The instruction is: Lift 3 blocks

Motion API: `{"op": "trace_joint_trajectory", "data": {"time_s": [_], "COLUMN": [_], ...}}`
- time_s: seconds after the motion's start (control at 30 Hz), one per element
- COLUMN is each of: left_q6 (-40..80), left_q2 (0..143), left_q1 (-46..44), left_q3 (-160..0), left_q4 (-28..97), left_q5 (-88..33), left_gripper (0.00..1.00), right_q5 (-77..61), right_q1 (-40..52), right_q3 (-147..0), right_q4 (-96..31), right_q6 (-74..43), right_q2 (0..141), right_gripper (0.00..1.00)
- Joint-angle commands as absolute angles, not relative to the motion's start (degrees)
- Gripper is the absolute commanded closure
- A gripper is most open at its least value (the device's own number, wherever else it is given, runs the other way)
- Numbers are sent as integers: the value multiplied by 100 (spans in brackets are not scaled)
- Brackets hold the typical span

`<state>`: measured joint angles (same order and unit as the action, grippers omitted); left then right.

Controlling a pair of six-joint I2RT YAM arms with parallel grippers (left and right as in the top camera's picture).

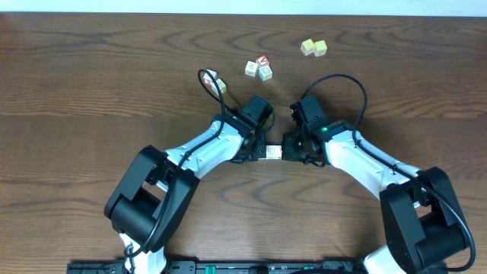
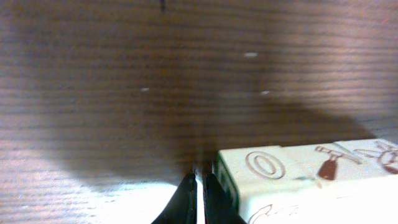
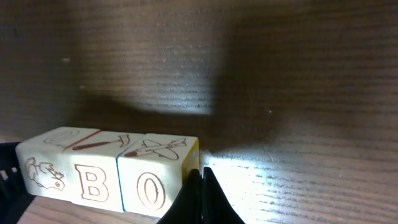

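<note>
Right wrist alone shows 3 blocks (image 3: 99, 171) between left gripper (image 2: 199, 183), right gripper (image 3: 200, 179), both closed.

Blocked: my closed left gripper (image 2: 198, 183) and right gripper (image 3: 201, 177) are flanking both ends of the 3 blocks (image 1: 272, 152) | Free: table (image 1: 76, 91) is lying open up to red-topped cluster (image 1: 259, 68).

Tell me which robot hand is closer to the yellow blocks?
Right. The right gripper is at the right end of the three-block row, below and left of the yellow pair. The left gripper is at the row's left end, farther away.
</note>
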<state>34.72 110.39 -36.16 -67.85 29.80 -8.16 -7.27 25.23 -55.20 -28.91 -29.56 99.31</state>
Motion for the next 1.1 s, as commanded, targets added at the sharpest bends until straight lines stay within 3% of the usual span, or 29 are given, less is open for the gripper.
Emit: {"op": "trace_joint_trajectory", "data": {"time_s": [0.0,0.23,0.5,0.57,0.6,0.67,0.77,0.83,0.93,1.0,1.07], "left_q6": [3454,3308,3256,3170,3100,3044,3046,3046,3046,3048,3052], "left_q2": [11032,10698,9703,9325,8973,8687,8123,7797,7470,7352,7308], "left_q1": [-3601,-3356,-2786,-2615,-2458,-2333,-2064,-1898,-1737,-1708,-1710], "left_q3": [-6899,-6936,-6967,-6967,-6967,-6967,-6967,-6967,-6967,-6965,-6965], "left_q4": [3133,3282,3975,4156,4331,4493,4838,5074,5330,5448,5511], "left_q5": [-381,-331,-78,-78,-75,-75,-49,-36,-38,-38,-40], "left_gripper": [92,93,92,86,71,60,37,28,27,26,26], "right_q5": [-296,187,316,294,274,276,274,252,231,226,183], "right_q1": [2593,2512,2099,2034,2016,2018,2018,2027,2034,2034,2034], "right_q3": [-5468,-5629,-6615,-6875,-7046,-7142,-7172,-7172,-7166,-7166,-7166], "right_q4": [-2939,-3308,-4866,-5273,-5594,-5867,-6375,-6779,-7498,-7891,-8143], "right_q6": [-2969,-2952,-2821,-2823,-2821,-2821,-2823,-2827,-2877,-2871,-2871], "right_q2": [9859,9852,9500,9258,8986,8724,8169,7861,7487,7332,7251], "right_gripper": [99,99,99,94,89,82,49,32,17,1,1]}}
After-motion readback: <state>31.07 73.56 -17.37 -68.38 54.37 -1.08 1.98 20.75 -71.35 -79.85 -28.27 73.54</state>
